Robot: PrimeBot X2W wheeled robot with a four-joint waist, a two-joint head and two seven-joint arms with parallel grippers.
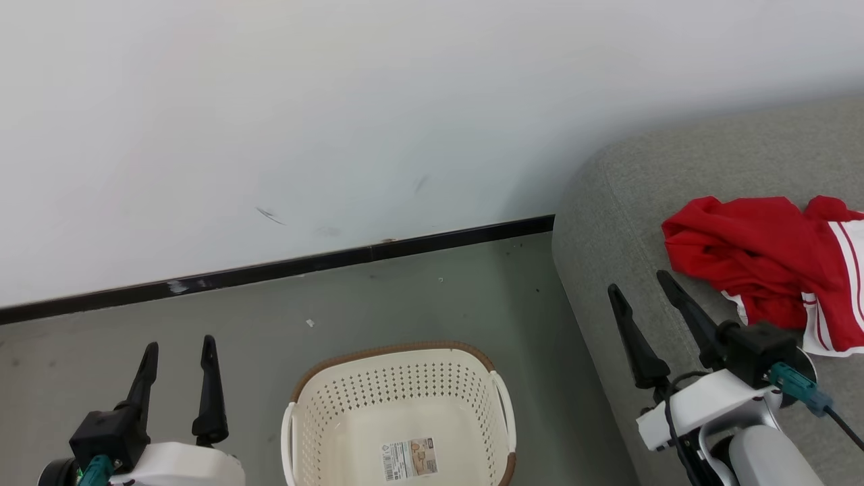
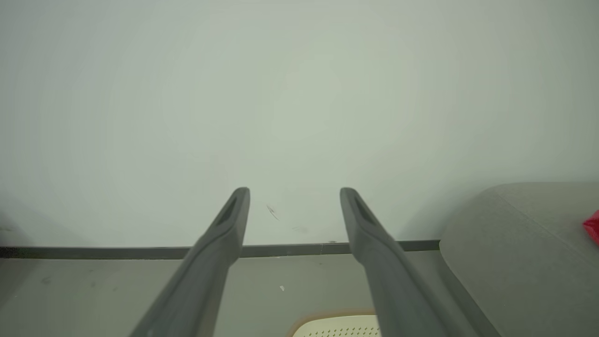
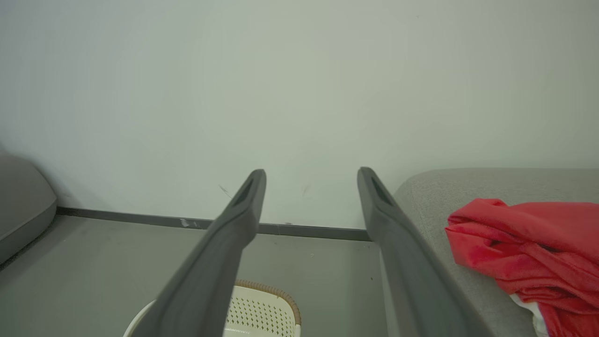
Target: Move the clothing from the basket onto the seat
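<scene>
Dark right gripper, its 2 fingers spread apart, hovers over the seat just beside the clothing. The clothing is a crumpled heap of soft red fabric with white stripes, lying on this grey woven sofa with rounded edges. Left of the sofa, the basket of cream perforated plastic with a brown rim sits on the grey floor, a label inside. Behind is a white wall with black skirting. The left gripper hangs left of the basket, fingers spread.

You have the clothing lying on the seat, right of the basket on the floor before the wall.
</scene>
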